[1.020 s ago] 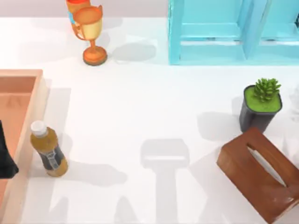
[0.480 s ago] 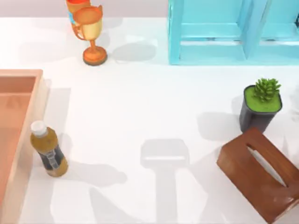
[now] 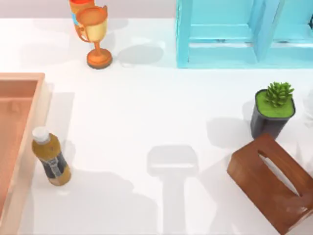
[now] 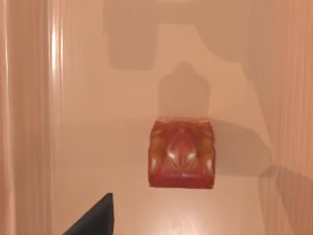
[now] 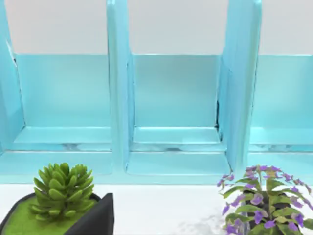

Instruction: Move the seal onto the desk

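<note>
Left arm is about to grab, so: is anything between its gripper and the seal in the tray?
Nothing visible: the left wrist view looks straight down at the seal, alone on the tray floor.

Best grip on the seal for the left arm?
Come straight down. The seal stands upright on the tray floor, dark red top facing the left wrist camera, clear of the walls. Probably close the fingers across two opposite flat sides just under the top.

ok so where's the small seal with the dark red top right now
The small dark-red-topped seal shows in the left wrist view, standing on the floor of the shallow orange-brown wooden tray, which sits at the table's left edge beside the amber bottle.
</note>
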Motion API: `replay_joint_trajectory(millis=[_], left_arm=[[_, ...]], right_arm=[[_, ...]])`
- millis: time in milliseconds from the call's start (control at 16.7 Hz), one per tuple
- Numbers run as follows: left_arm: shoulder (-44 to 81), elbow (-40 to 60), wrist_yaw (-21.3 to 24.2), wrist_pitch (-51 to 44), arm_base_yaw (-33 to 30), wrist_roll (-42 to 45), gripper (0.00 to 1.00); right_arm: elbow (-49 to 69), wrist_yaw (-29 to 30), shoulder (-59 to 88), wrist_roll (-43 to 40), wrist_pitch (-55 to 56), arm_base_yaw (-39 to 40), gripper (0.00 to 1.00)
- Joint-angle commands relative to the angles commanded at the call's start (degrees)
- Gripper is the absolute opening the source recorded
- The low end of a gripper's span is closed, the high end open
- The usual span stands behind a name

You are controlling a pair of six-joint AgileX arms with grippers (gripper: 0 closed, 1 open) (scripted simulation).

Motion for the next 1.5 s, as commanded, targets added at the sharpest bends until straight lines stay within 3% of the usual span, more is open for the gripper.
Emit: replay_joint_trajectory(millis=[360, 840, 1500], left_arm=[[17.55, 14.23, -0.08, -12.77, 3.74, 3.90, 1.00], [19.52, 15.73, -0.09, -14.06, 3.93, 4.31, 1.00], [26.02, 2.00, -0.07, 5.96, 4.38, 4.64, 1.00]], right_arm=[[0.00, 0.00, 0.00, 0.00, 0.00, 0.00, 1.00], [0.00, 0.00, 0.00, 0.00, 0.00, 0.00, 1.00], [0.00, 0.00, 0.00, 0.00, 0.00, 0.00, 1.00]])
